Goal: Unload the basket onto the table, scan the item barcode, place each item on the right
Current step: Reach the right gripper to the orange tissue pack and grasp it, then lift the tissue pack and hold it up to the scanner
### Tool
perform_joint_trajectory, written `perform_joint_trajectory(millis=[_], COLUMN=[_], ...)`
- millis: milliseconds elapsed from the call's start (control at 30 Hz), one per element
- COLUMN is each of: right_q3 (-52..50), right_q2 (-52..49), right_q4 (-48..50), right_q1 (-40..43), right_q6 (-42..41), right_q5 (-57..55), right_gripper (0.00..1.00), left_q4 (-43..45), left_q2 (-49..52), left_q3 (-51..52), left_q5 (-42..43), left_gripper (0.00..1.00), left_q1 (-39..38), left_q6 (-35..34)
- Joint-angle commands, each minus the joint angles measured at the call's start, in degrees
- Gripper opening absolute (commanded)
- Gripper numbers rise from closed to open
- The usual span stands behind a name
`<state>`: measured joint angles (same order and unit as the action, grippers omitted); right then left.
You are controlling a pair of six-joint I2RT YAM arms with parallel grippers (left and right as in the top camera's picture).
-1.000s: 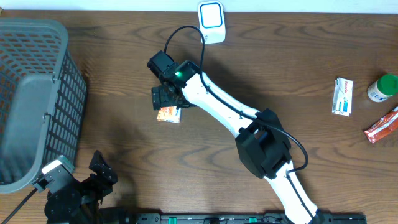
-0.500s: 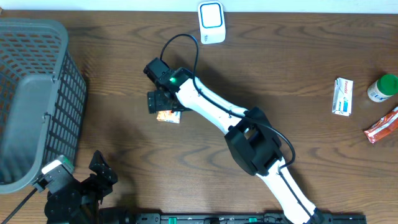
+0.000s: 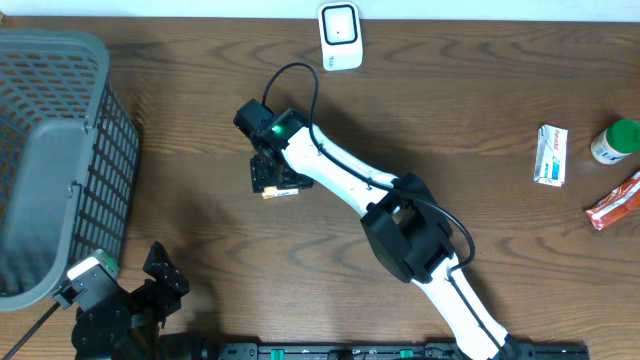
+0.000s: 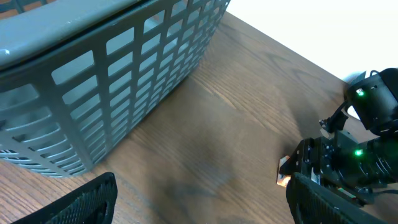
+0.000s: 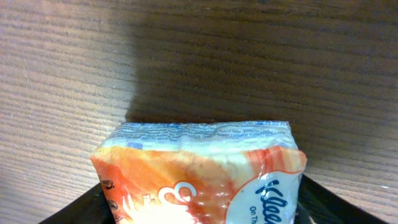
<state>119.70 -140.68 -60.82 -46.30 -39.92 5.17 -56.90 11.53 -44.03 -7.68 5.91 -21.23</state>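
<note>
The dark wooden table [image 3: 470,110] fills the overhead view. A grey mesh basket [image 3: 60,150] stands at its left end and a white scanner [image 3: 339,35] sits at the far edge, near the middle. The right arm [image 3: 350,180] reaches from the near edge diagonally across to the middle of the table. The right gripper [image 3: 272,180] points down over an orange tissue pack [image 3: 285,192] lying flat on the wood, well apart from the scanner. Only a sliver of the pack shows beside the black fingers. Far to the right lie a white box [image 3: 551,155], a green-capped bottle [image 3: 615,140] and a red packet [image 3: 615,202]. The left arm [image 3: 115,305] sits at the near left corner, just beside the basket.

From the left wrist, the basket wall rises at the upper left. The left gripper [image 4: 205,208] hangs above bare wood with its two fingers spread wide and nothing between them. At the right edge, the other gripper shows with green lights and a bit of orange wrapper under it.

From the right wrist, the pack, orange and white with partial blue lettering, lies on the wood between the two dark fingers [image 5: 326,202]. They flank its sides closely. Whether they press on it or stand just off it cannot be told.
</note>
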Motion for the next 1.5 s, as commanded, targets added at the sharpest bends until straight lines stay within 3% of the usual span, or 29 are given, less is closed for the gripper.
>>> perform_joint_trajectory(millis=[0,167,400,567,733,900,1233,1467], right_q3=[-0.26,1.66,11.43,18.08,19.04,18.88,18.88,18.88], right_q2=[-1.81,-1.33,-0.26,-0.26,-0.26,-0.26,-0.26,-0.26], right_q4=[-0.24,-2.34,-16.59,-29.77,-36.37,-36.52,-36.28,-28.94], right_q1=[-0.17,0.81,4.39,8.66,14.10,18.36,20.61,21.31], right_q6=[1.16,4.00,6.67,12.57,19.02,22.25,24.37,24.55], right_q5=[0.70,0.24,-2.38,4.07,10.75,16.41,16.02,11.56], right_gripper=[0.67,0.65,0.66,0.62,0.61,0.62,0.62,0.63], left_q4=[-0.09,-0.09,-0.11,-0.09,-0.09,-0.11,-0.09,-0.09], left_q2=[-0.04,-0.04,-0.04,-0.04,-0.04,-0.04,-0.04,-0.04], left_q3=[0.00,0.00,0.00,0.00,0.00,0.00,0.00,0.00], left_q5=[-0.48,-0.48,-0.48,-0.48,-0.48,-0.48,-0.48,-0.48], left_gripper=[0.87,0.87,0.87,0.87,0.87,0.87,0.87,0.87], left_q1=[0.24,0.24,0.24,0.24,0.24,0.24,0.24,0.24], left_q6=[-0.50,-0.50,-0.50,-0.50,-0.50,-0.50,-0.50,-0.50])
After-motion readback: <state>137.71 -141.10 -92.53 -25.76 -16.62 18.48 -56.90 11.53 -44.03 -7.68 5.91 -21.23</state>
